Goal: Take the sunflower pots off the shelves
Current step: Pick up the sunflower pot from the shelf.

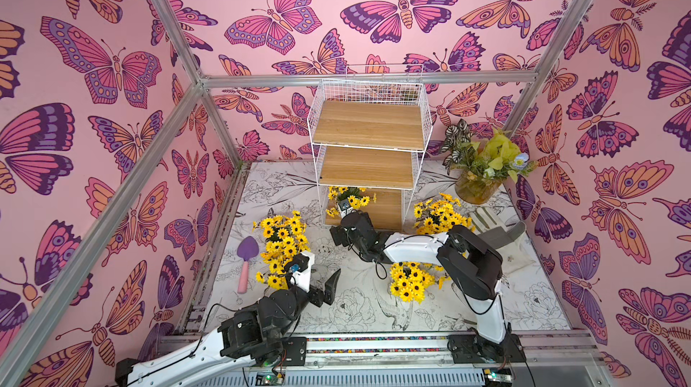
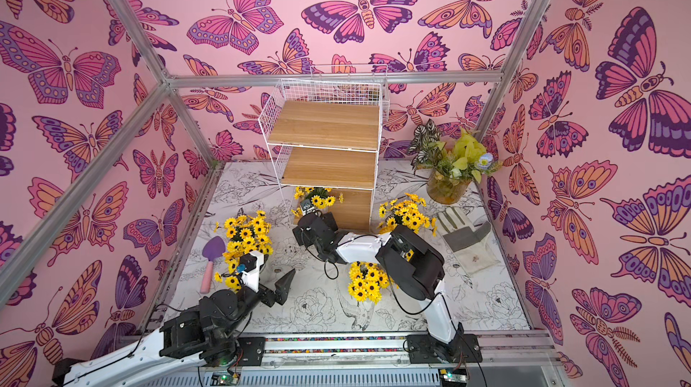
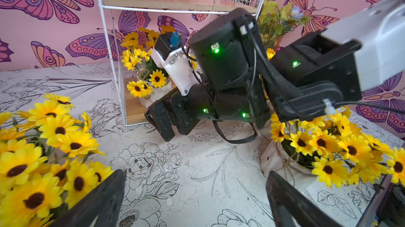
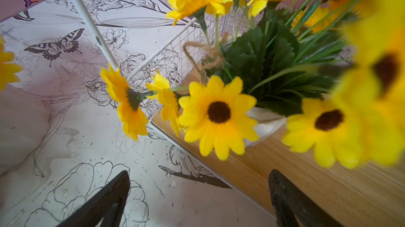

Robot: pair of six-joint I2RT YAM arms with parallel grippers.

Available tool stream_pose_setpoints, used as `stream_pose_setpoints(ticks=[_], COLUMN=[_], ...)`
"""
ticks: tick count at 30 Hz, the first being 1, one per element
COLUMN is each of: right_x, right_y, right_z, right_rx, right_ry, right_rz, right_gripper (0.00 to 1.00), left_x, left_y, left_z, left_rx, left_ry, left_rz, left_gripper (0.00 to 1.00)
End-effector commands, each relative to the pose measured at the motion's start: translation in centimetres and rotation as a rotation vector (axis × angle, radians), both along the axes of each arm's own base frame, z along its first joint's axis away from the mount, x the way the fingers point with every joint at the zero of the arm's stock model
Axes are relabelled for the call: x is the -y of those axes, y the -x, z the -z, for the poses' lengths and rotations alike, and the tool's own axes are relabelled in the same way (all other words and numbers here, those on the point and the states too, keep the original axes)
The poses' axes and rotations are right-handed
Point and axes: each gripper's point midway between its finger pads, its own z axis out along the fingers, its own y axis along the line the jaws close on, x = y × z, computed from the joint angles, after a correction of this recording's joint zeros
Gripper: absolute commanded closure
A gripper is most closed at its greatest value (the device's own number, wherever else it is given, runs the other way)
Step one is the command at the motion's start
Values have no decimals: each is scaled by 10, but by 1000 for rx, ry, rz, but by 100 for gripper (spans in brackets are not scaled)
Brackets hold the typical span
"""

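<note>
In both top views the shelves [image 1: 368,125] [image 2: 325,123] stand at the back of the flower-printed table [image 1: 355,314], their upper two boards bare. One sunflower pot [image 1: 347,200] [image 2: 314,200] sits at the front left corner of the lowest board, and the other sunflower pots [image 1: 409,280] stand on the table. The right arm [image 1: 411,245] stretches toward that corner. The left gripper [image 1: 329,286] hangs over bare tabletop beside a sunflower cluster. In the left wrist view its fingers [image 3: 105,193] are spread wide with nothing between them, and the right arm's wrist sits low, just in front of the shelved pot [image 3: 156,79]. In the right wrist view the right gripper [image 4: 199,173] is also spread wide and empty, one finger over the table, one over the board, with the pot [image 4: 265,125] just ahead.
</note>
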Motion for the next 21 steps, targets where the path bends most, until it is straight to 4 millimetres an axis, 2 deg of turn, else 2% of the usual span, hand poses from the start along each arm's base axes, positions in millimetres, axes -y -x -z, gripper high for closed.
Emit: stream_pose_setpoints(ticks=[1, 13, 21], right_x=[-2, 3, -2], right_y=[-17, -35, -47], right_z=[-15, -7, -1], right_rx=[55, 53, 44], right_ry=[-46, -80, -104], right_rz=[57, 135, 142], right_gripper=[1, 1, 1], left_x=[-13, -19, -23], left_y=[0, 0, -1], left_z=[4, 7, 5], left_rx=[-8, -13, -7], left_ry=[-29, -68, -74], left_rz=[-37, -52, -71], left_gripper=[0, 0, 0])
